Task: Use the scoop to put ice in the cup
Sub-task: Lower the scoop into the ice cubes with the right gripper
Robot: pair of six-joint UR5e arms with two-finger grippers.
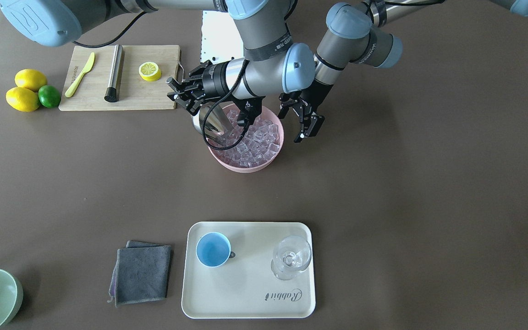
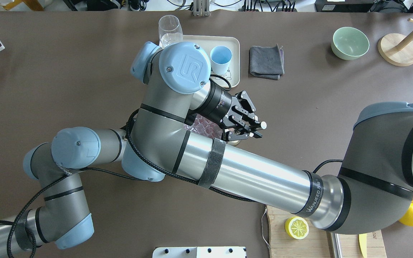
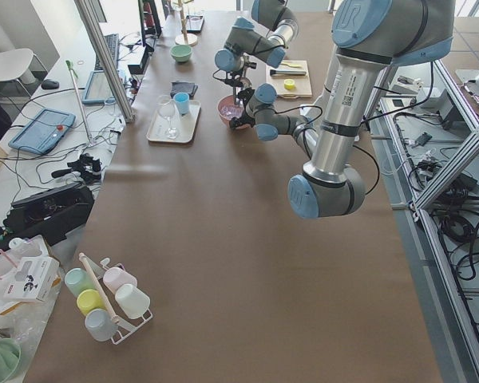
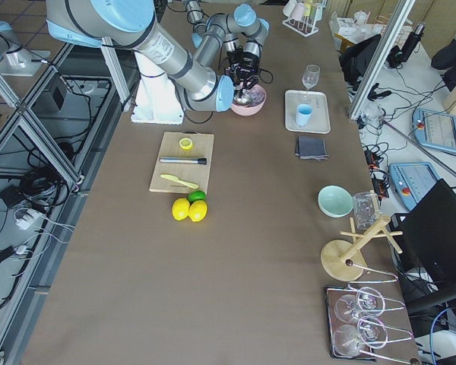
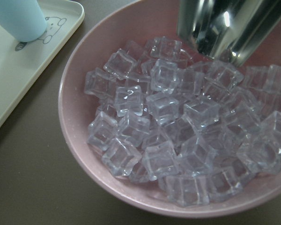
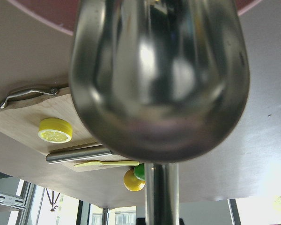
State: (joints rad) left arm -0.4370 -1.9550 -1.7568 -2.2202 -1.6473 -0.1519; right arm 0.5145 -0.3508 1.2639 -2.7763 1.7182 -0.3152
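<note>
The cup [image 1: 213, 249] on the tray [image 1: 245, 293] is empty, so no ice [image 1: 257, 140] has been delivered. The work looks to be at the first scooping. The right fingers [image 1: 182, 94] are clamped on the thin handle of the scoop [image 1: 211, 121]. Its trough hangs just below them, tilted into the cubes in the pink bowl [image 1: 245, 168]. Whether any cube sits in the trough cannot be told. The left fingers [image 1: 310, 126] hover just beside the bowl's rim, spread apart and touching nothing. The cup stands well away from both pairs. Lifting, carrying and tipping remain.
</note>
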